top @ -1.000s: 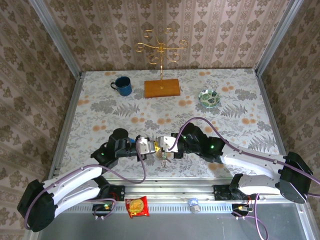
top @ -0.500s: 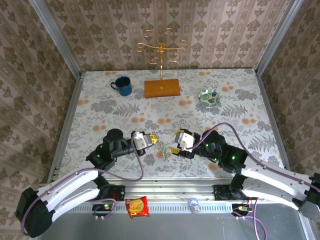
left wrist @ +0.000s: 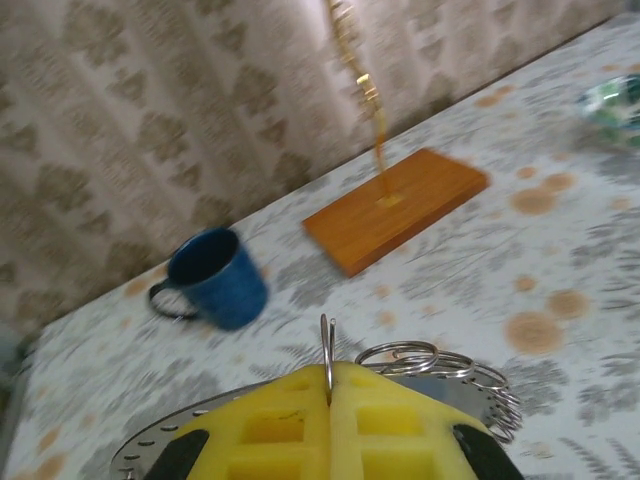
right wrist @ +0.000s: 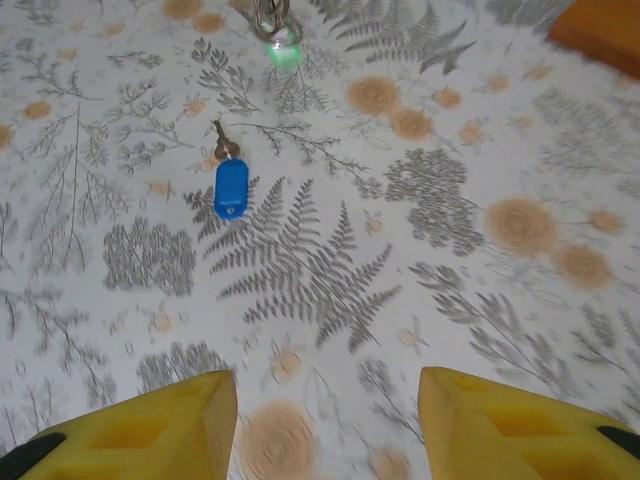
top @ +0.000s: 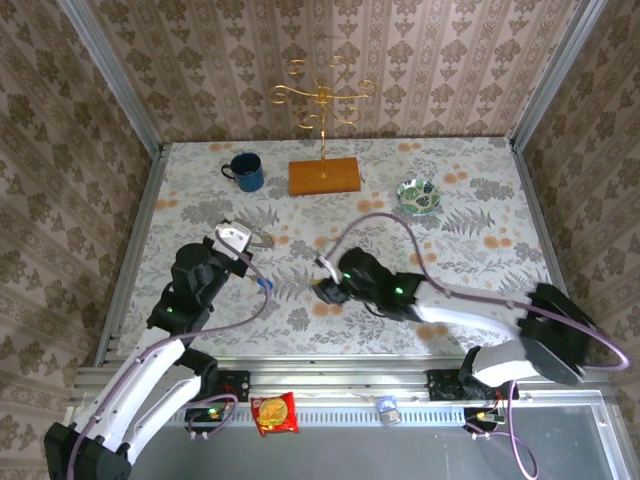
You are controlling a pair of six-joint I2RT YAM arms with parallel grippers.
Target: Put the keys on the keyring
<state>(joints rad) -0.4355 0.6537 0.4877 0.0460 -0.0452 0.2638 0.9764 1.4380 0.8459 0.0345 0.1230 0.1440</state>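
Observation:
My left gripper [top: 243, 240] [left wrist: 330, 378] is raised over the left of the table. Its yellow pads are shut on the thin wire of the keyring [left wrist: 327, 345], which stands up between them. More wire loops [left wrist: 400, 355] hang beside it. A blue key [right wrist: 230, 186] [top: 265, 285] lies loose on the tablecloth. Farther off, a greenish key [right wrist: 283, 50] dangles under wire loops. My right gripper [top: 322, 287] [right wrist: 325, 410] hovers low, right of the blue key, open with nothing between its fingers.
A blue mug [top: 244, 172] [left wrist: 212, 280] stands at the back left. A golden stand on a wooden base [top: 324, 176] [left wrist: 395, 208] is at the back centre, a green bowl [top: 418, 195] at the back right. A snack packet [top: 274, 412] lies on the front rail.
The grippers were together near the front centre. My left gripper has pulled back left with the keyring. My right gripper has opened. The blue key now lies on the table.

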